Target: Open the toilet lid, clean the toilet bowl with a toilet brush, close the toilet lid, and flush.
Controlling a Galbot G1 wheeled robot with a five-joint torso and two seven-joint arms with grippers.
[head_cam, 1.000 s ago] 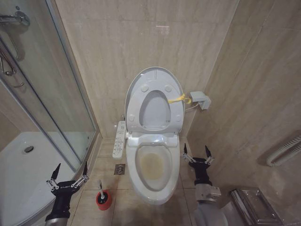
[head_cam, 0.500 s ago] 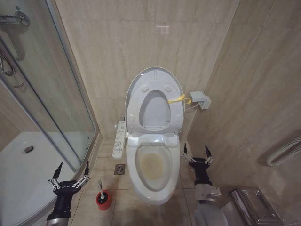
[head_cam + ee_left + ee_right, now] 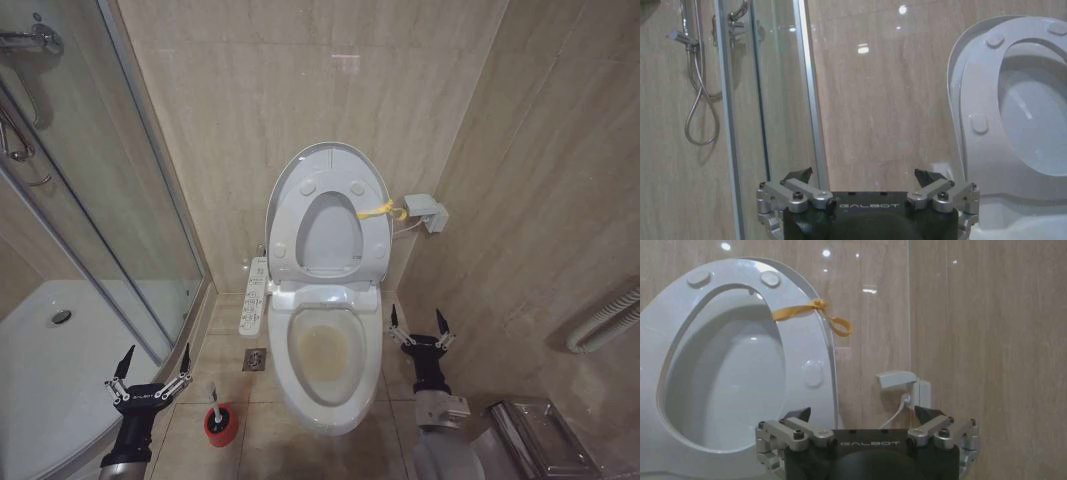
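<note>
- Toilet lid [image 3: 327, 170], white oval: standing raised against the wall.
- Toilet bowl [image 3: 324, 352], white ceramic: lying open.
- Toilet brush [image 3: 213, 396]: sitting upright in red cup holder [image 3: 221, 426] left of the bowl.

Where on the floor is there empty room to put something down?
Bare tile lies between the toilet brush in its red cup and the floor drain, and in front of the toilet bowl. It is crowded by the side wall, where the right gripper stands, and by the shower glass near the left gripper.

Bright even light, ceiling-lamp glare on glossy wall tiles [image 3: 863, 48], sharp
</note>
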